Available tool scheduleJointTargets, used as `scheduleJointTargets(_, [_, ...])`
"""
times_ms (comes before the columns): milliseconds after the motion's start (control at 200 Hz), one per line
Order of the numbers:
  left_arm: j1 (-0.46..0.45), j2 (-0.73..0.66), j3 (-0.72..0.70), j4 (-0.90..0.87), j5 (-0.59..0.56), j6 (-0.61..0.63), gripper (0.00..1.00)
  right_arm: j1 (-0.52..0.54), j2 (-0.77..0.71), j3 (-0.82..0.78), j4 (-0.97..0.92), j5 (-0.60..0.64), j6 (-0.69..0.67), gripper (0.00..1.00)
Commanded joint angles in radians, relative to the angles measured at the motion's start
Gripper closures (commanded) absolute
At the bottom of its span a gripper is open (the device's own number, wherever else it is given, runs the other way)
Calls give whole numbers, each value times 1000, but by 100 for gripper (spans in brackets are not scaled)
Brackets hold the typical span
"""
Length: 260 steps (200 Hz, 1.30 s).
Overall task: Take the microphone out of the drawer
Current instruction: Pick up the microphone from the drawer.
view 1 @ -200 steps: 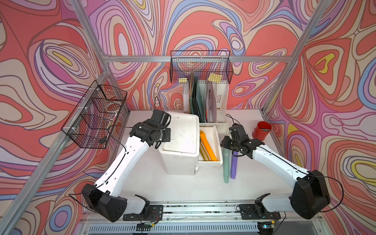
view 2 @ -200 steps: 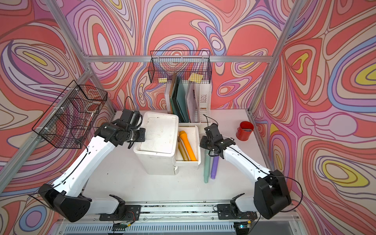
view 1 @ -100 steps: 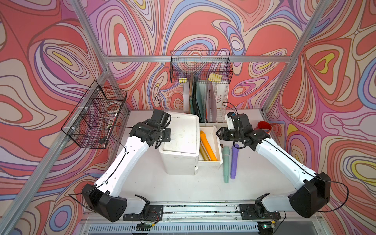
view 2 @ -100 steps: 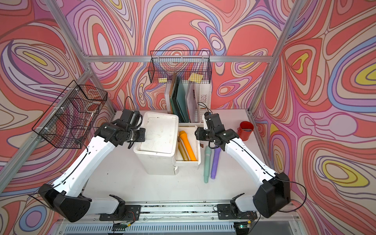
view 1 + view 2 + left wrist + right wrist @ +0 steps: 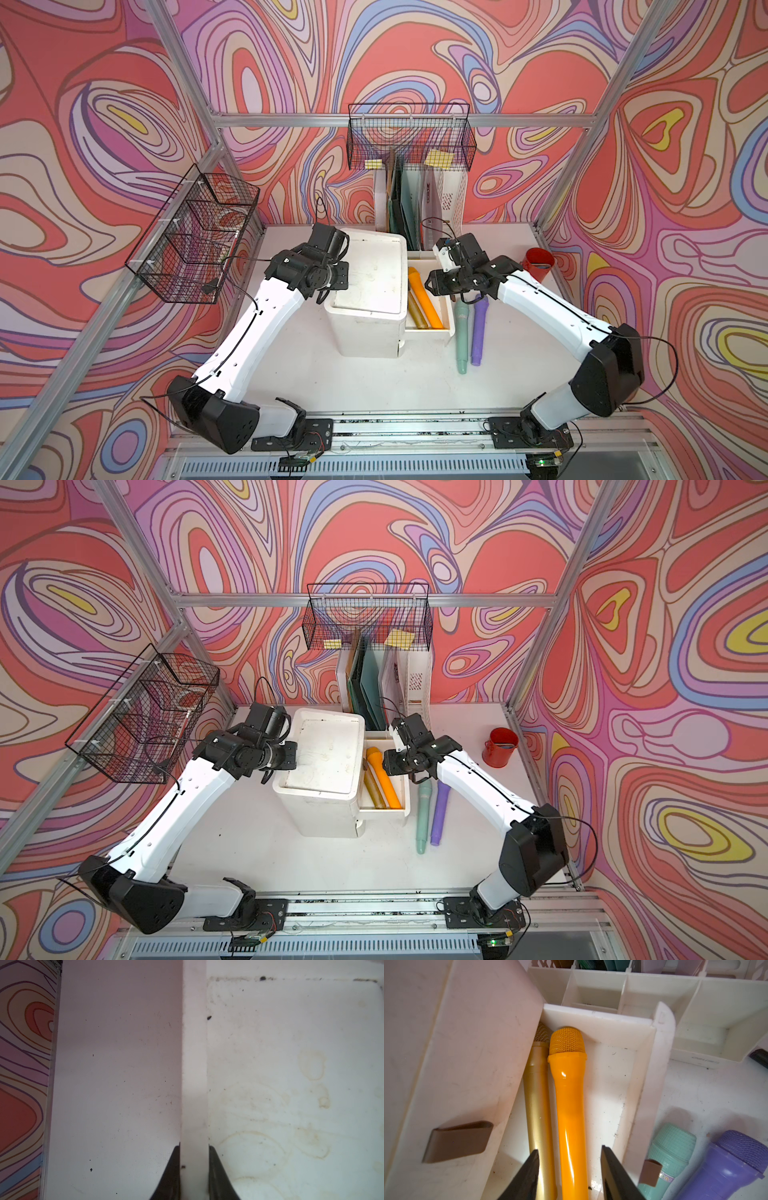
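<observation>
my right tool (image 5: 570,1167) hangs half open, holding nothing, jaws straddling the orange microphone (image 5: 569,1095) just beneath it in the drawer (image 5: 638,1086). in both top views its long axis runs 11 to 5, head at 11. my left tool (image 5: 194,1167) is clamped on the drawer unit (image 5: 370,282) rim, so the right arm is nearer.

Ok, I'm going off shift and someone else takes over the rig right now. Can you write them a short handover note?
Left hand: shut on the top edge of the white plastic drawer cabinet, bracing it.
Right hand: open, poised over the orange plastic microphone, not gripping.
Orange one and a gold plastic microphone lie in the open white drawer; a mint-green plastic microphone and a purple plastic microphone lie on the white table beside it.
Done: drawer open.
Left: grip orange, lift it out.
</observation>
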State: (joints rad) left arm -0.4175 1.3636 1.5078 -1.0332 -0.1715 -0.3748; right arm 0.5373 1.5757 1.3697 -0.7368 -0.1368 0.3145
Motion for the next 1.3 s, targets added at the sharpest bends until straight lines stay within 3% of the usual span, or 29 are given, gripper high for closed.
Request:
scheduleJointTargets(0, [-8, -9, 7, 9, -14, 15, 100, 25, 43, 43, -17, 38, -29, 52])
scheduleJointTargets(426, [-7, 9, 23, 6, -10, 19, 100, 66, 218, 166, -48, 151, -44, 52])
scheduleJointTargets(1092, [-9, 14, 21, 5, -8, 14, 100, 106, 339, 158, -56, 218, -16, 51])
scheduleJointTargets(1297, [-9, 12, 17, 7, -10, 14, 100, 108, 330, 145, -41, 216, -2, 61])
